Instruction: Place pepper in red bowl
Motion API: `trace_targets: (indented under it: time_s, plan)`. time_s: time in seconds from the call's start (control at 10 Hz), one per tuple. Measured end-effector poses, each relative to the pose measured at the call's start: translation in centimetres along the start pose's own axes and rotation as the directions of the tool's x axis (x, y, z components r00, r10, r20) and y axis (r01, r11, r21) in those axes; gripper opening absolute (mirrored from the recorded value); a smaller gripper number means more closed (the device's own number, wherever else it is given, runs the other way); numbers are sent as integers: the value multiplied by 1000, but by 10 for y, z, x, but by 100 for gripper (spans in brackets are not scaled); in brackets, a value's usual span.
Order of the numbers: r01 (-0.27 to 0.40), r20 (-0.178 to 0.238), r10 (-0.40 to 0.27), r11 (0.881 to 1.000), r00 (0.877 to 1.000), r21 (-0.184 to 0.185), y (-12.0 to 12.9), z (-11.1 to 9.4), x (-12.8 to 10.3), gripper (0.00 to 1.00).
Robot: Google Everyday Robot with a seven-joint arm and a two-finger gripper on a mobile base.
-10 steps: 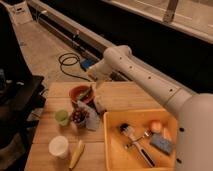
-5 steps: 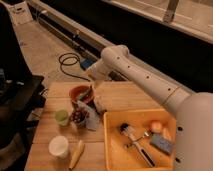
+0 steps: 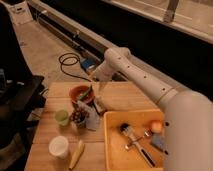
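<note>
The red bowl [image 3: 80, 93] stands at the back left of the wooden table [image 3: 120, 97]. A slim green pepper [image 3: 89, 92] shows at the bowl's right rim, partly inside it. My gripper [image 3: 96, 89] hangs from the white arm [image 3: 120, 57] just right of the bowl, directly at the pepper. The gripper does not hold the pepper.
A light green cup [image 3: 62, 117] and a snack bag [image 3: 83, 116] stand in front of the bowl. A white cup [image 3: 58, 146] and a pale yellow piece [image 3: 76, 153] lie near the front edge. A big yellow tub [image 3: 112, 145] at the right holds a brush, a fruit and a sponge.
The arm has shifted only slightly. The gripper stays at the right rim of the red bowl, and the pepper stays there too.
</note>
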Motion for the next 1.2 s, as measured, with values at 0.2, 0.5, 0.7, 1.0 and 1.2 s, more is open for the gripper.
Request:
trace_targets:
  time_s: [0.2, 0.5, 0.7, 1.0, 1.2]
  plan:
    - [-21, 25, 21, 1000, 999, 10, -11, 23, 7, 66]
    - [-35, 28, 34, 999, 999, 35, -29, 42, 5, 66]
    - [-46, 11, 45, 998, 999, 48, -32, 46, 11, 66]
    - [-63, -28, 65, 997, 998, 44, -30, 54, 27, 66]
    - [-83, -53, 85, 996, 995, 39, -23, 56, 42, 66]
